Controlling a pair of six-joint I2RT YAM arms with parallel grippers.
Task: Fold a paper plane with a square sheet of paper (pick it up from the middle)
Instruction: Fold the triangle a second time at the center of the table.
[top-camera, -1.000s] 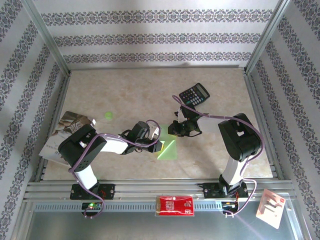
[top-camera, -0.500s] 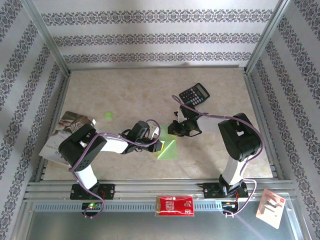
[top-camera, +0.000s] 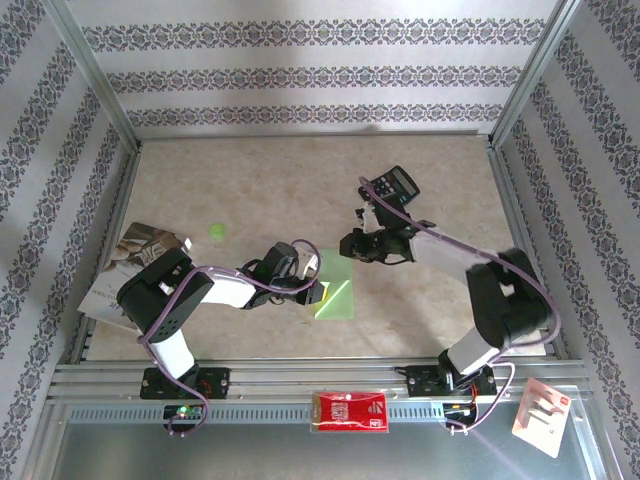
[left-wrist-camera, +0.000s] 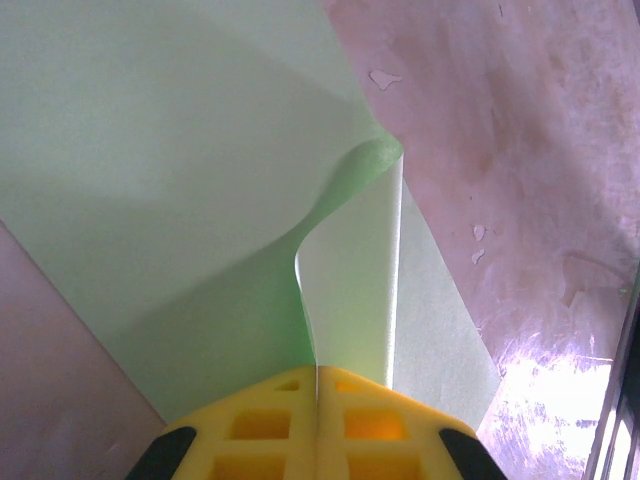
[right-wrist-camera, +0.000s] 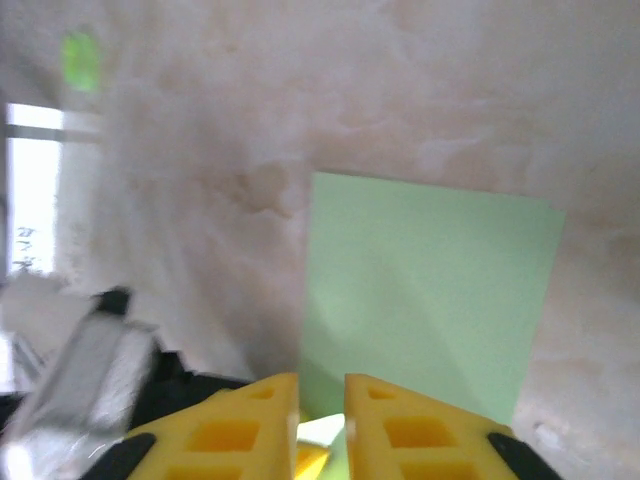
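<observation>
The square sheet of paper (top-camera: 337, 298) is light green and lies on the table between the two arms. My left gripper (top-camera: 318, 292) is shut on a pinched-up ridge of the sheet (left-wrist-camera: 350, 260), and its yellow fingers (left-wrist-camera: 260, 430) meet with no gap. My right gripper (top-camera: 347, 247) hovers just beyond the sheet's far edge. Its yellow fingers (right-wrist-camera: 240, 425) stand a narrow gap apart with nothing between them, and the sheet (right-wrist-camera: 430, 290) lies ahead of them. The paper plane is not made yet.
A black calculator (top-camera: 397, 184) lies at the back right, partly under the right arm's cable. A tiny green dot (top-camera: 217, 231) sits left of centre. A magazine (top-camera: 125, 270) lies at the left edge. A red-and-white packet (top-camera: 350, 410) rests on the front rail.
The right arm has stretched out, with its elbow swinging to the right. Its gripper has drawn slightly back from the sheet. The left gripper has kept its hold and place.
</observation>
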